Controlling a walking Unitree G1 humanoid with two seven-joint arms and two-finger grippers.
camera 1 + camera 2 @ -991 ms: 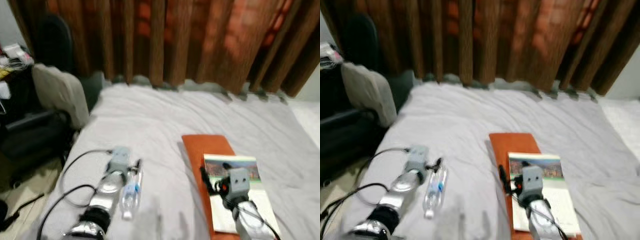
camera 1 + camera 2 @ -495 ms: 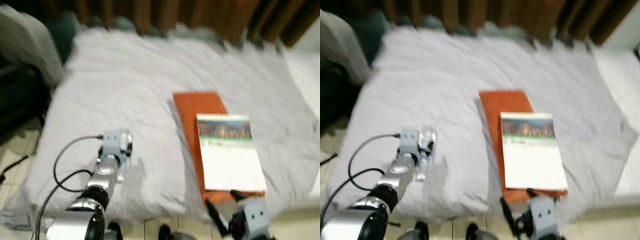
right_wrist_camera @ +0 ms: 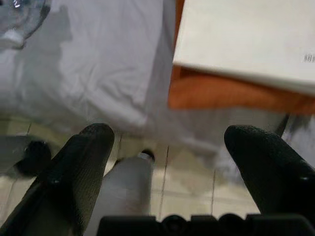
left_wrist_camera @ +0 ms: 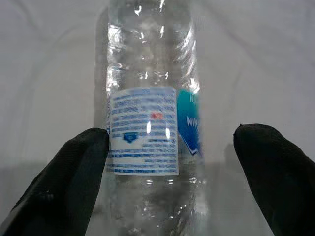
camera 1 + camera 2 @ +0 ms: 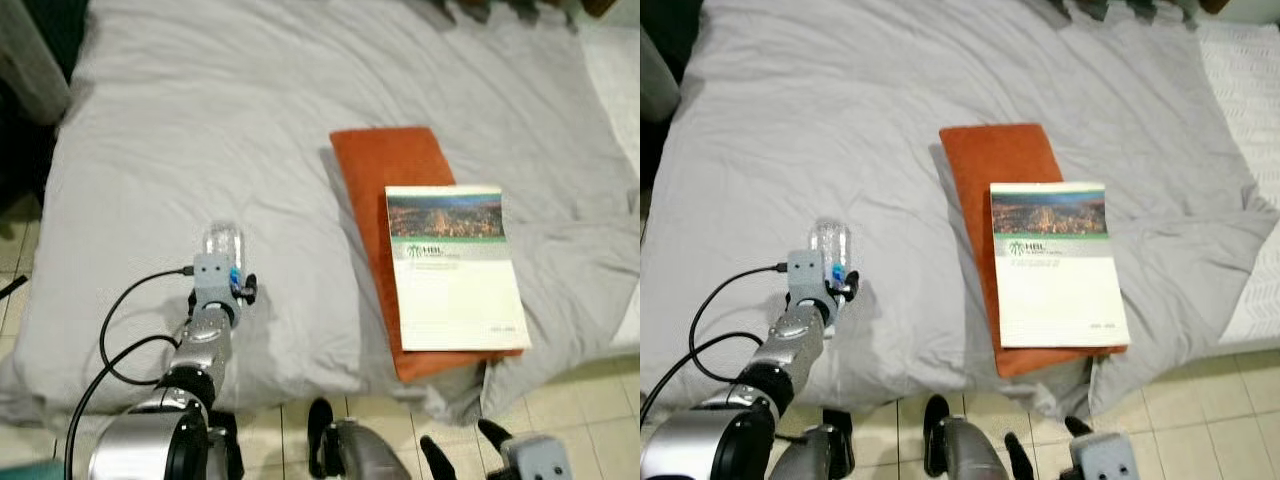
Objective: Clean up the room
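left pincer (image 4: 170,162) | fingers spread | astride clear bottle (image 4: 150,113) | on grey sheet (image 4: 44,73)

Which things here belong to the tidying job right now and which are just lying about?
Part of the job:
- clear plastic water bottle, between the open fingers of the left tool, not yet clamped
- grey bed sheet it lies on

Just lying about for now:
- book on top of the orange cushion
- right tool, open, over the tiled floor

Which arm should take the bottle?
Left. Its gripper is at the bottle on the bed, fingers open around it. The right gripper hangs off the bed's edge, over the floor.
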